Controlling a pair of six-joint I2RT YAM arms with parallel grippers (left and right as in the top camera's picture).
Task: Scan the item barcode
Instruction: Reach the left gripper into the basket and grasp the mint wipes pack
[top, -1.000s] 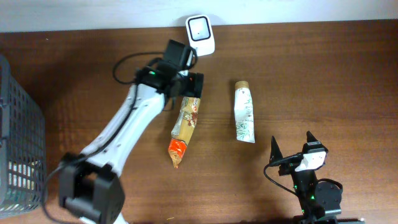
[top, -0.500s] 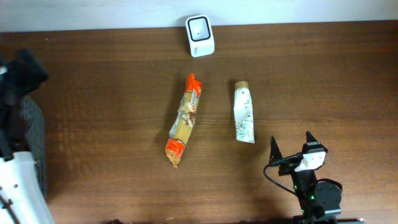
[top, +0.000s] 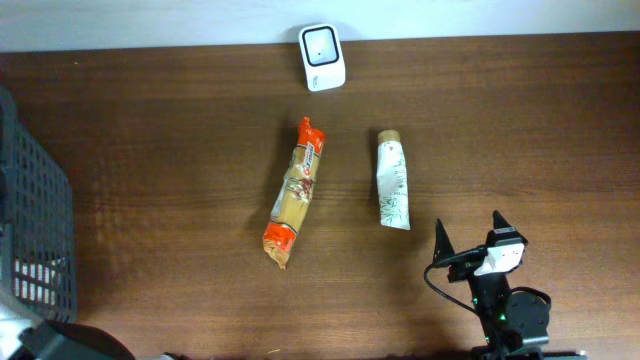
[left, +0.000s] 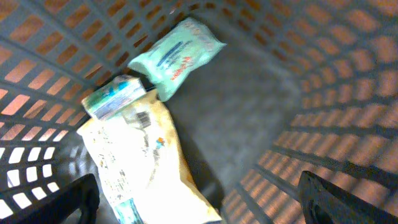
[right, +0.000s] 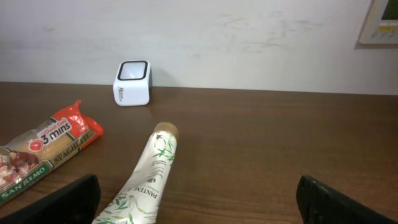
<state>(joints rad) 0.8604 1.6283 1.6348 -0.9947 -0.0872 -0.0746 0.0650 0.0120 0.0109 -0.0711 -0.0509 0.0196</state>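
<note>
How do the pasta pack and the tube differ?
The pasta pack is longer than the tube. The pack is yellow with orange ends; the tube is white with green leaves, tan cap. The pack slants more than the tube. Both lie flat, untouched.

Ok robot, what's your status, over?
Left gripper open, over the basket. Right gripper open, empty. Pasta pack and tube lie on table, short of the scanner. Nothing blocking.

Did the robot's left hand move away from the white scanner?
Yes. The left hand left the scanner and swung left, to the basket.
</note>
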